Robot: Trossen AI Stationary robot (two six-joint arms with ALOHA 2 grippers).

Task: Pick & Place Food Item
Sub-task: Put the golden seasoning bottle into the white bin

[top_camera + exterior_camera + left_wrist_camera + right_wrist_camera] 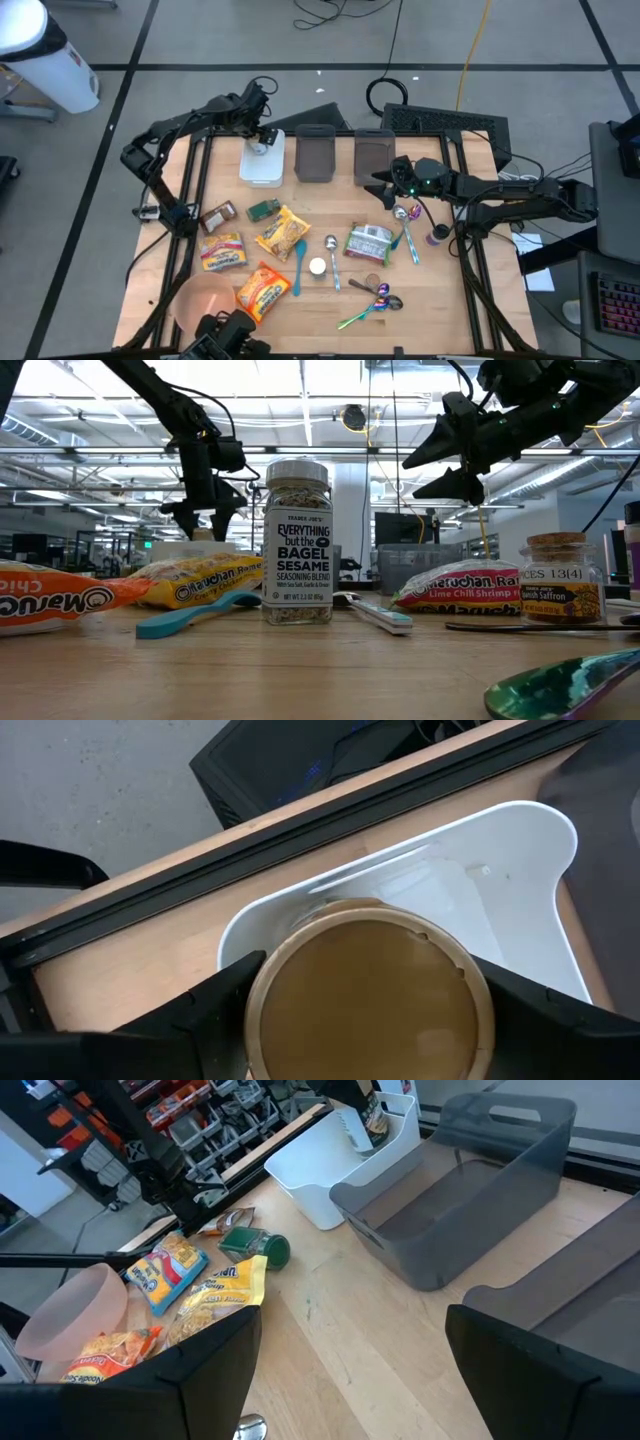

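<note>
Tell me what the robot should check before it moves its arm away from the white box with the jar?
1. Jar is over the white bin, not the table: ok.
2. Left gripper has let go of the jar: cannot tell; its fingers sit close on both sides of the lid.
3. Jar is resting on the bin's bottom: cannot tell, the lid hides it.
4. Right gripper is out of the way: ok, it hangs open by the grey bins, apart from the left arm.
5. Jar stands upright: ok, as seen from the right wrist view.
</note>
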